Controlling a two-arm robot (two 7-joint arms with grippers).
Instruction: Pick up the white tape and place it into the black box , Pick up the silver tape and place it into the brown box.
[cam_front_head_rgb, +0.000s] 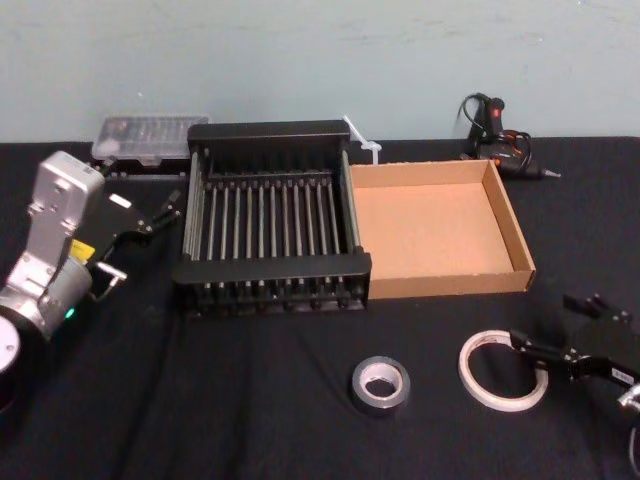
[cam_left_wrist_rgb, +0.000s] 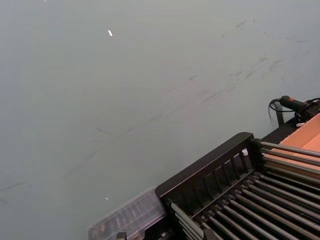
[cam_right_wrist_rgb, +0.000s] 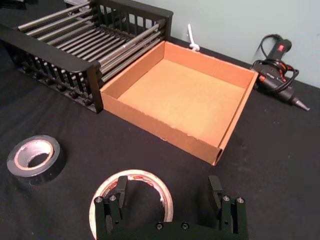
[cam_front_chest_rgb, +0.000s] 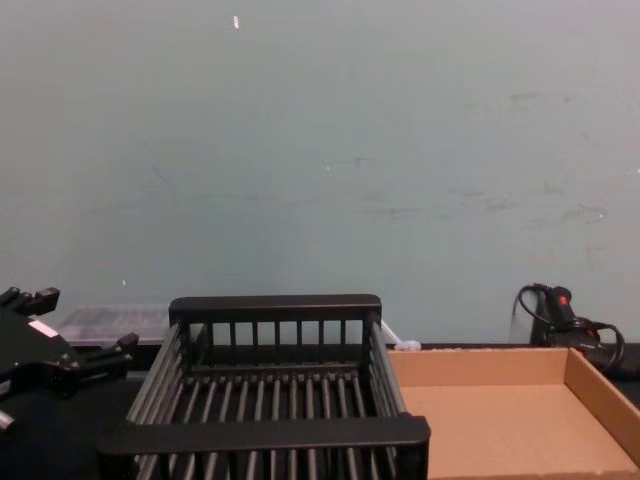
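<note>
The right gripper (cam_right_wrist_rgb: 170, 192) is right over the white tape (cam_front_head_rgb: 503, 371) near the front right corner of the table (cam_front_head_rgb: 250, 400); its jaws stand wide apart and hold nothing; one finger (cam_right_wrist_rgb: 121, 188) sits over the roll's open centre, the other finger (cam_right_wrist_rgb: 215, 190) hangs outside the ring on the side away from the silver tape, so the near wall of the roll lies between them; that is the relation to watch, since a straight drop and a squeeze looks enough to catch that wall. The roll lies flat, hole up, so there is no long axis to line up with; the silver tape (cam_front_head_rgb: 381, 385) lies flat too, just beside it toward the table's front middle, apart from it; the black box (cam_front_head_rgb: 275, 273) stands at the middle of the table, the brown box (cam_front_head_rgb: 440, 235) touching its right side, both empty. The left gripper (cam_front_head_rgb: 165, 215) hangs beside the crate's left rim, well apart from both rolls, open and empty; the right arm is plainly the nearer one, and the carry to the crate will pass over the cardboard tray's corner or the grey roll.
</note>
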